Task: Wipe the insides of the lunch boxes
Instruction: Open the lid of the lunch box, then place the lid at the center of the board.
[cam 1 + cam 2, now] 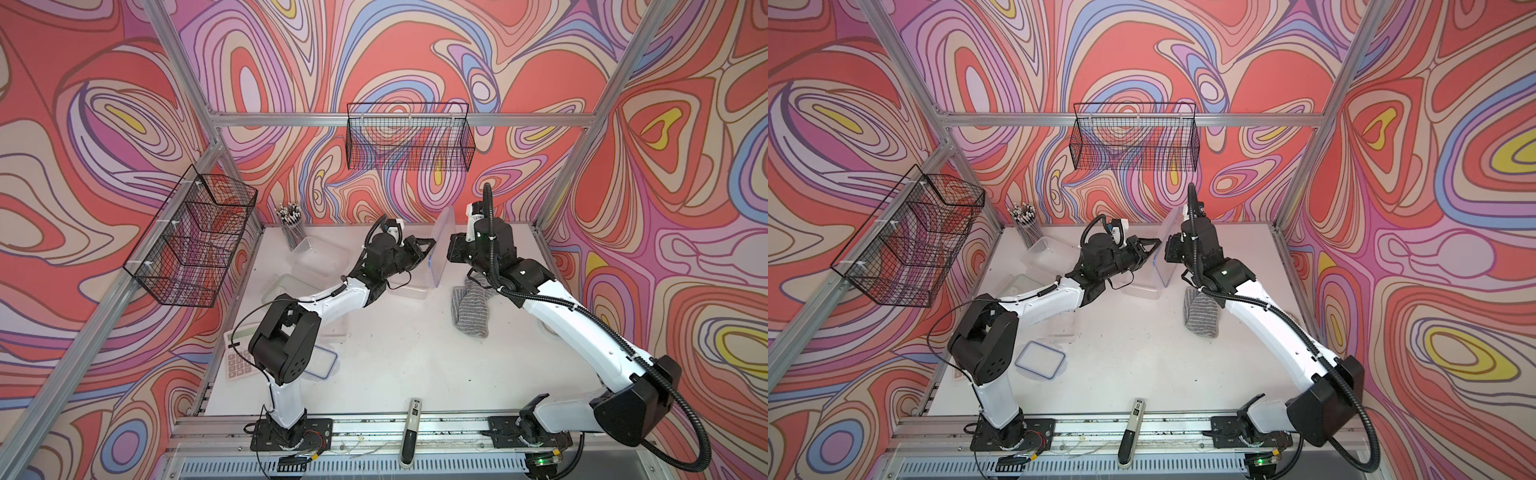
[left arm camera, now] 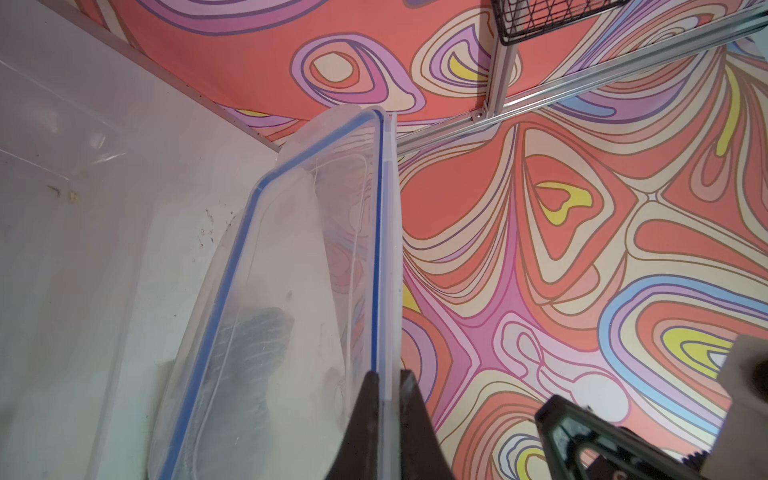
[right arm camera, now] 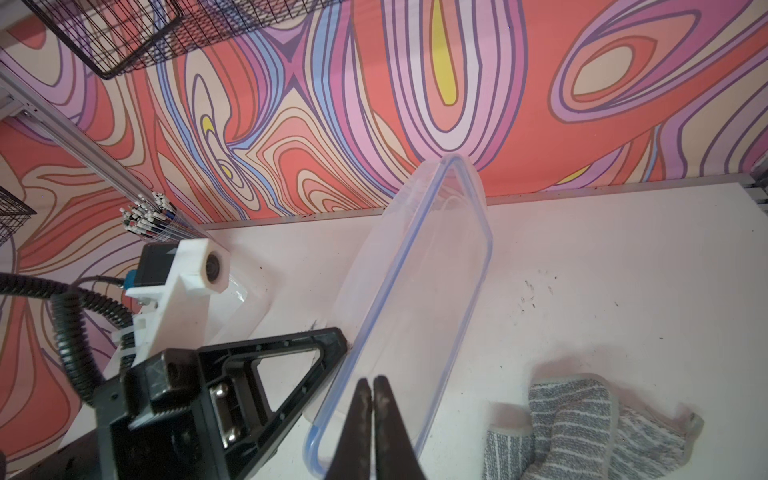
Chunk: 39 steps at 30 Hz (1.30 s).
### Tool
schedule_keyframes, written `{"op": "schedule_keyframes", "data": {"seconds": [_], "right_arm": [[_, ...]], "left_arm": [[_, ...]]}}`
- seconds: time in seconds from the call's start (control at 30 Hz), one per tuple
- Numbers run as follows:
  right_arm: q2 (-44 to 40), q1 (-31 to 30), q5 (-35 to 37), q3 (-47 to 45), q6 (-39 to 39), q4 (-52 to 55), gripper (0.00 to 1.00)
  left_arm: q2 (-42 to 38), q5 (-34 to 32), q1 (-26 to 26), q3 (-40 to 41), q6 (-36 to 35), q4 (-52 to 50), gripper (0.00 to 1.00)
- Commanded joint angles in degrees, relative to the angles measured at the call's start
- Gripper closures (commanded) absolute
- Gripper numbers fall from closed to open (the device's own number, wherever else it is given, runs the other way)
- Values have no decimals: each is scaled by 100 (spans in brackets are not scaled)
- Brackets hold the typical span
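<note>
The blue-rimmed lid (image 2: 291, 249) is held upright by its rim in the left end effector (image 2: 388, 399), just above a clear tub (image 1: 409, 292) on the table (image 3: 582, 270), while the right end effector (image 3: 372, 399), clenched with nothing inside, is seen just beside the lid, near the striped cloth (image 3: 582, 424).

In a top view the left arm (image 1: 332, 297) covers parts of the calculator (image 1: 239, 365), the flat lid (image 1: 322, 363) and a tub (image 1: 334, 330). The right arm (image 1: 561, 316) hides part of the cloth (image 1: 471, 316). The upright lid (image 2: 291, 249) is cut off by the edge of the left wrist view, the cloth by that of the right wrist view. Contact between right gripper (image 3: 373, 384) and upright lid: cannot tell
</note>
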State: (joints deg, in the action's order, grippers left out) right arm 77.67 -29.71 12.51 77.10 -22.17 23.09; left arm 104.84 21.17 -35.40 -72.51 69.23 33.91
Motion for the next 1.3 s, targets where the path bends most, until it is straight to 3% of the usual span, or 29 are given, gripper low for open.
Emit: {"op": "schedule_keyframes", "data": {"seconds": [0.0,0.27,0.43,0.73,1.13,1.27], "right_arm": [[-243,-34,106,-128,-64,-61,100],[-358,-34,-21,-234,-131,-111,100],[-230,-34,-174,-258,-209,-265,100],[44,-34,-444,-245,-335,-365,100],[60,-34,-505,-435,-443,-428,100],[90,-34,-505,-472,-457,-437,100]], "left_arm": [[-305,45,-26,-166,-498,-320,100],[-1658,-792,499,-348,-2102,-2818,100],[-2478,-1474,922,-164,-2833,-3751,100],[-2803,-2510,1101,-151,-4167,-5200,100],[-2406,-2787,1103,579,-4300,-4947,100],[-2124,-2690,1100,827,-4210,-4248,100]]}}
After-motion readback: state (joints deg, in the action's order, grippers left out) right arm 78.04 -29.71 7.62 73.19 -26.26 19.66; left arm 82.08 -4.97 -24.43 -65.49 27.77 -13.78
